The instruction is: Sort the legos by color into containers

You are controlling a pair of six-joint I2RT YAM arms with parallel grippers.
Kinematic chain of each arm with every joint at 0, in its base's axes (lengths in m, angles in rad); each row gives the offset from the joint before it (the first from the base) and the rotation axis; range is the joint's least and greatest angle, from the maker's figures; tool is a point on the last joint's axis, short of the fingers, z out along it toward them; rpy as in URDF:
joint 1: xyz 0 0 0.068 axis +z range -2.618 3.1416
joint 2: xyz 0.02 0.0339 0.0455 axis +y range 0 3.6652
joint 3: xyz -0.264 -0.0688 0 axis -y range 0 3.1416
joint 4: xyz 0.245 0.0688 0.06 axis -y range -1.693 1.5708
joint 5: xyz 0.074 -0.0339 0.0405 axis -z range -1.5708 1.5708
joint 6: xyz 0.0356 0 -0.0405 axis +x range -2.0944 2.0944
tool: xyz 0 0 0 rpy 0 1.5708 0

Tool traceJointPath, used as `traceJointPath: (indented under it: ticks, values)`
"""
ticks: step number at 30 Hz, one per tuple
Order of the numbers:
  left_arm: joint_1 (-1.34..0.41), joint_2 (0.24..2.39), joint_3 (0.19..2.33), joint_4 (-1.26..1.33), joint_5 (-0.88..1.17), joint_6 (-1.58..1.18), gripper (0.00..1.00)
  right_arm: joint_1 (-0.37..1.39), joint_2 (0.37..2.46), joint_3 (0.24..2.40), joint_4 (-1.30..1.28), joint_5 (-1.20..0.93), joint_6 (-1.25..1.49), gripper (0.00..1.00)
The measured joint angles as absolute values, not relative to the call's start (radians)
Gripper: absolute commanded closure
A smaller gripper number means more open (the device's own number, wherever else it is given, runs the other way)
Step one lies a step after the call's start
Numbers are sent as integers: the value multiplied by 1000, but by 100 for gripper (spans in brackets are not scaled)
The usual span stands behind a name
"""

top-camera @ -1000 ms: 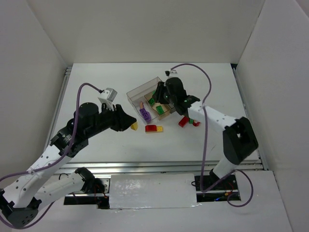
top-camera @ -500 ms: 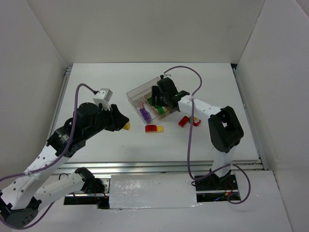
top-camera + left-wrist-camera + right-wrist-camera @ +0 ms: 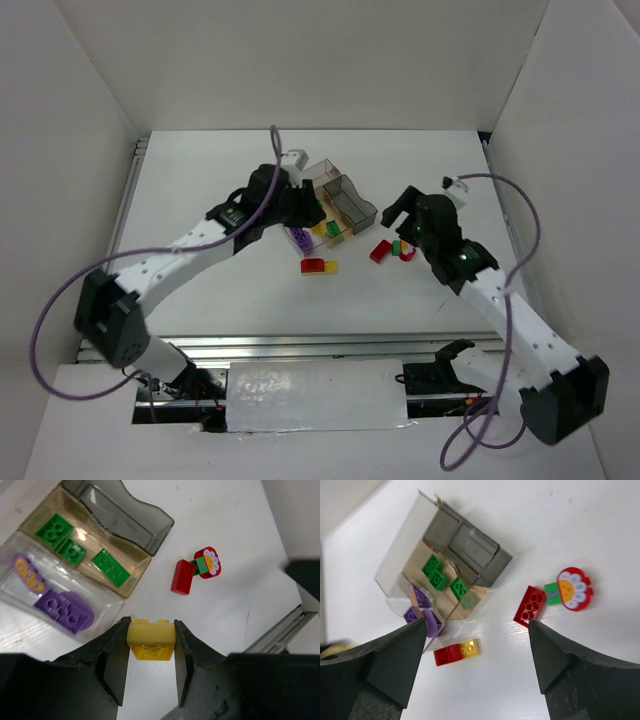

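Since the containers (image 3: 134, 575) are sitting as one light joined tray, a low pass by the left gripper (image 3: 150, 632) is risking a knock on the near wall, which would be shoving every compartment at once. From those jaws the tray is lying at eleven o'clock:
- The smoky-grey compartment (image 3: 145, 527) is showing nothing inside.
- The tan compartment (image 3: 95, 535) is holding green bricks (image 3: 111, 566).
- The clear compartment (image 3: 85, 592) is holding purple bricks (image 3: 62, 609).

No compartment is showing yellow, so a release over either filled one would be mis-sorting.

The right gripper (image 3: 477, 630) is standing spread and carrying nothing, with a red brick (image 3: 530, 605) lying on the table at one o'clock from it.

The left jaws are pinching the yellow brick (image 3: 151, 639) by two sides, right at the fingertips — a shallow hold, likely prone to slipping.
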State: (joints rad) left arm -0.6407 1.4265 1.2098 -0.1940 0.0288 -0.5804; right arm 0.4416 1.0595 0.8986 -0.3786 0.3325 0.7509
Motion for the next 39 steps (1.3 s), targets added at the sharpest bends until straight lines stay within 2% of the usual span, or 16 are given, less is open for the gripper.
traceJointPath:
  ticks: [3, 4, 5, 12, 15, 16, 17, 18, 19, 28, 33, 39]
  values:
    - [-638, 1651, 1369, -139, 60, -579, 99, 424, 849, 839, -422, 350, 770, 8]
    - [-637, 1717, 1425, -123, 69, -579, 92, 422, 793, 828, -431, 350, 770, 8]
    - [-637, 1789, 1488, -110, 77, -580, 90, 420, 744, 820, -444, 346, 769, 8]
    - [-633, 2158, 1868, -120, 83, -570, 73, 409, 572, 815, -522, 308, 755, 8]
    - [-632, 2220, 1918, -142, 60, -553, 53, 408, 550, 811, -555, 291, 738, 8]
    - [-630, 2226, 1920, -148, 54, -550, 38, 408, 542, 811, -564, 289, 732, 8]
    - [-629, 2229, 1919, -157, 48, -543, 34, 408, 533, 811, -570, 284, 724, 8]
    - [-628, 2230, 1919, -159, 46, -543, 12, 408, 525, 811, -574, 281, 715, 8]
    - [-627, 2230, 1919, -156, 44, -536, 1, 408, 518, 811, -577, 279, 709, 8]
    - [-620, 2183, 1869, -131, 44, -535, 0, 408, 564, 789, -566, 246, 672, 6]
    - [-620, 2013, 1816, -239, -37, -557, 1, 406, 798, 784, -543, 237, 671, 6]
    - [-620, 1625, 1686, -403, -177, -588, 0, 328, 1127, 789, -538, 247, 652, 6]
